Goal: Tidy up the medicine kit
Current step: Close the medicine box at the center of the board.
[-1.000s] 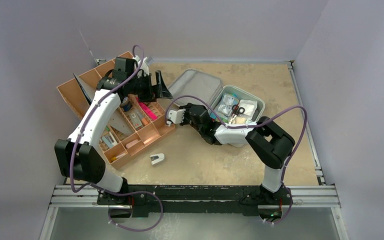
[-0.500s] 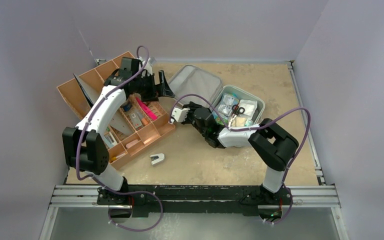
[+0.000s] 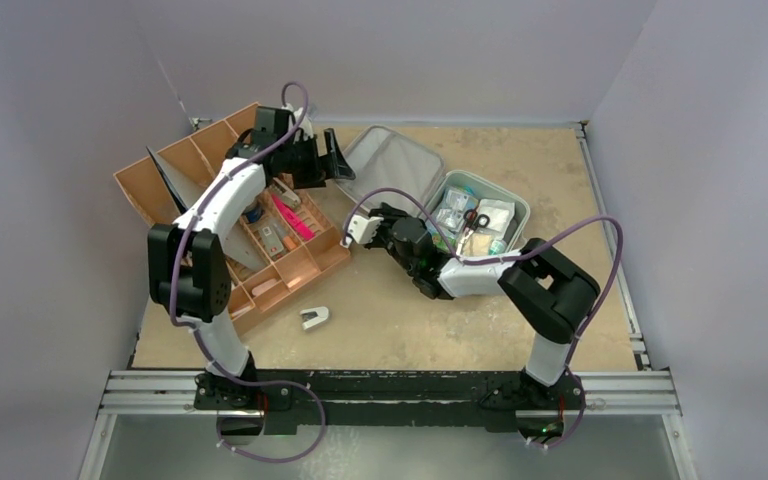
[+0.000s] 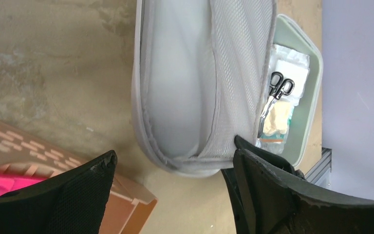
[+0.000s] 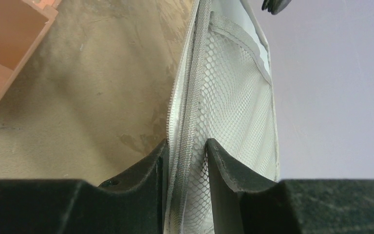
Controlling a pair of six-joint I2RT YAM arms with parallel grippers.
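The light grey medicine kit lies open. Its mesh-lined lid [image 3: 392, 163] is to the left, and its base [image 3: 516, 205] holds scissors [image 3: 473, 219] and white packets. My right gripper [image 3: 362, 224] is shut on the lid's near rim, with the zip edge and mesh [image 5: 233, 97] pinched between its fingers [image 5: 186, 146]. My left gripper [image 3: 336, 160] hovers open by the lid's left edge, over the corner of the tan organizer tray [image 3: 300, 262]. In the left wrist view the lid [image 4: 185, 78] lies just beyond the wide-apart jaws [image 4: 175, 163], which hold nothing.
The divided organizer tray holds several small items, among them a pink one [image 3: 292, 216]. A small white and black object [image 3: 313, 318] lies loose on the table in front of the tray. The tray corner [image 4: 126, 190] is close under my left gripper. Walls stand on three sides.
My left arm has swung right and away from me, its gripper coming lower by the lid's left edge. My right gripper, still on the rim, has shifted slightly right; the lid has moved a little.
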